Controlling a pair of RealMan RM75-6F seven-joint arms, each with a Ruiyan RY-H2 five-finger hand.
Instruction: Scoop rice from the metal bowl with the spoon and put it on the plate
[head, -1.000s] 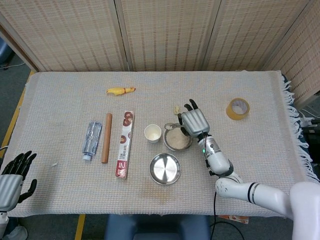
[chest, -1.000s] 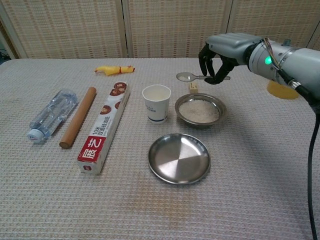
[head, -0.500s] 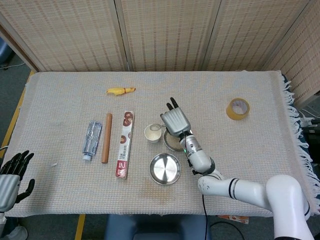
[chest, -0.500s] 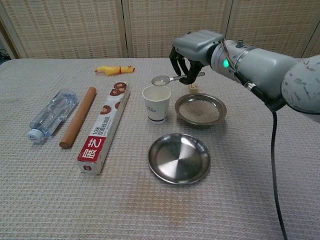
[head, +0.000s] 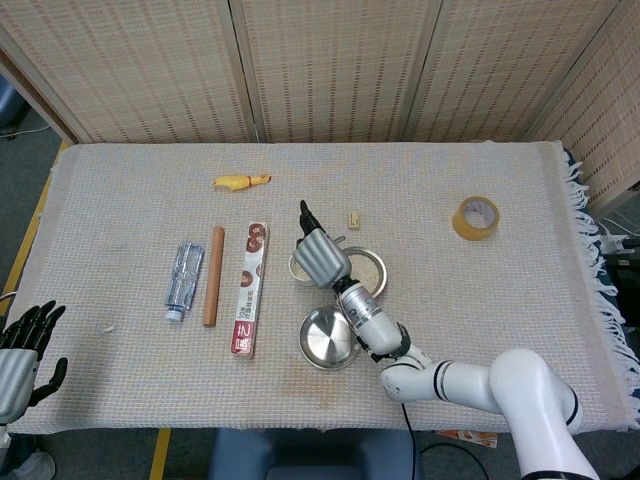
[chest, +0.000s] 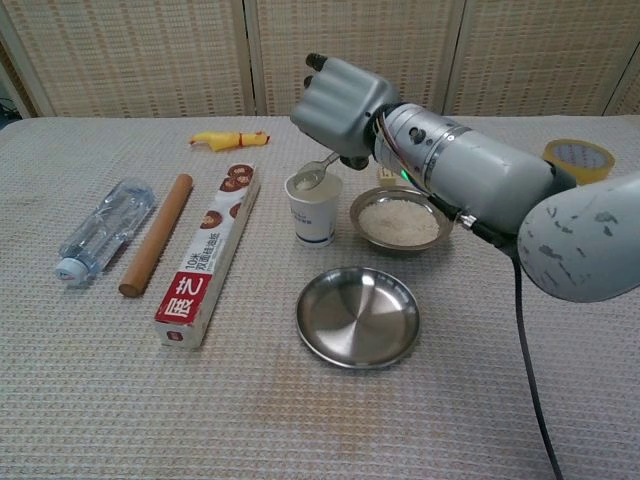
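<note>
My right hand (chest: 340, 100) holds a metal spoon (chest: 313, 176) by its handle. The spoon's bowl carries some rice and hangs just over the mouth of a white paper cup (chest: 313, 212). In the head view the right hand (head: 320, 258) covers most of that cup. The metal bowl (chest: 400, 218) with rice stands right of the cup, and the bowl (head: 368, 270) shows partly beside the hand. The empty steel plate (chest: 357, 316) lies in front of both; the forearm crosses over the plate (head: 325, 340). My left hand (head: 25, 352) hovers off the table's near left corner, fingers spread, holding nothing.
A long red-and-white box (chest: 208, 268), a wooden rolling pin (chest: 155, 236) and a plastic bottle (chest: 103, 229) lie left of the cup. A yellow toy chicken (chest: 228, 139) lies further back. A tape roll (head: 475, 217) sits far right; a small block (head: 353, 219) lies behind the bowl.
My right hand has swung left with the spoon, from over the rice bowl to over the paper cup. The left hand has barely moved.
</note>
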